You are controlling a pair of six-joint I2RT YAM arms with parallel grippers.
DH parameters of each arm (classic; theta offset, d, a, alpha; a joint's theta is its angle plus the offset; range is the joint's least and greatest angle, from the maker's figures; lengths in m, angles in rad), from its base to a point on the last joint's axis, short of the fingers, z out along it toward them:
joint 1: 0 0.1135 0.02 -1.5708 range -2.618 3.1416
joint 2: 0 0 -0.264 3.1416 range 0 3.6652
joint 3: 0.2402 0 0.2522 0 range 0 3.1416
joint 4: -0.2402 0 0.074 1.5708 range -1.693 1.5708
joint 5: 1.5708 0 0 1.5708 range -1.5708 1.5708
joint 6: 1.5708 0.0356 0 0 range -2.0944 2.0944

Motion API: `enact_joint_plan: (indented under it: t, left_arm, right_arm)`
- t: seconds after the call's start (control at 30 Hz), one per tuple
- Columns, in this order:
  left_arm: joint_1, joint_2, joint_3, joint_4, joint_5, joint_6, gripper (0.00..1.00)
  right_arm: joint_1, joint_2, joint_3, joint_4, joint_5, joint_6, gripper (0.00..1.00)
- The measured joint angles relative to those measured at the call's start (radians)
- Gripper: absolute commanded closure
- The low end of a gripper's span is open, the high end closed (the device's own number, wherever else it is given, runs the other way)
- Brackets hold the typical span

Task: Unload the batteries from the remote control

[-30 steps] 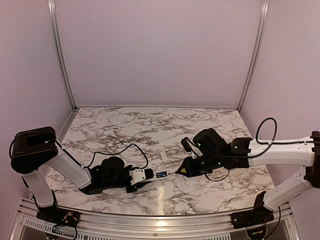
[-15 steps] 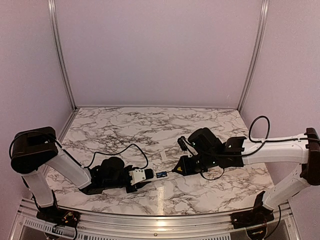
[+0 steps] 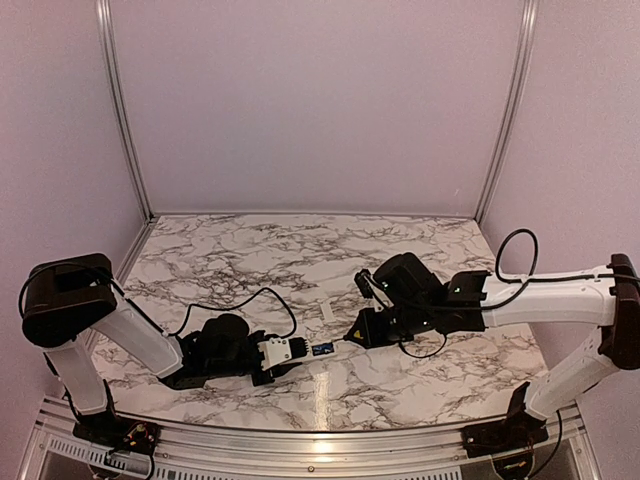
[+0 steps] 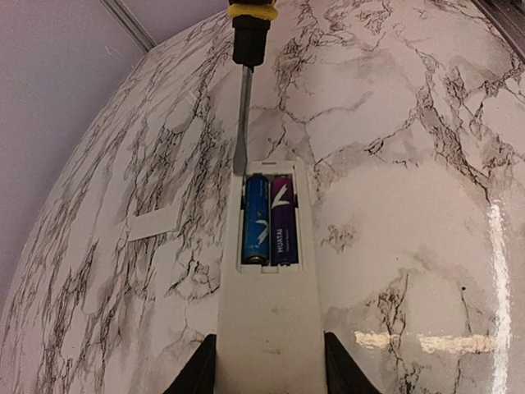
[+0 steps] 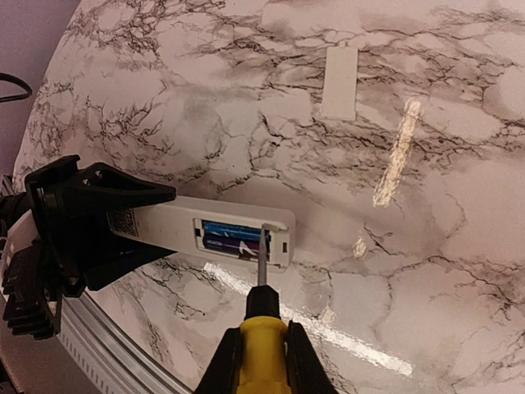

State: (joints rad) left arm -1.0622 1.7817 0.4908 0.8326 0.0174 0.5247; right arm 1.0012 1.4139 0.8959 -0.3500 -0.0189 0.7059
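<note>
Left wrist view: the left pincer [image 4: 267, 367] clamps the remote control [image 4: 267, 320] on the table [image 4: 394, 205], cover piece [image 4: 152, 223] already off, lying nearby. Both batteries [image 4: 257, 220] sit exposed inside it; the right pincer [image 5: 261, 365] grips the screwdriver [image 4: 243, 107], tip at their end. Prying them out remains.

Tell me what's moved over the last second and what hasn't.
The right arm slid left, bringing the screwdriver held in its jaws up to the remote; its tip now sits at the end of the open bay by the batteries. The left arm, the remote in its jaws, and the white cover stayed put.
</note>
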Motion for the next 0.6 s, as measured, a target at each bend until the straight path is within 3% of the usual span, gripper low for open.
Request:
enact_joint_plan:
  t: [0.6]
  left_arm:
    - [0.000,0.004,0.000,-0.002,-0.002,0.000,1.00]
  right_arm:
    - [0.000,0.016,0.005,-0.010,0.002,0.000,1.00]
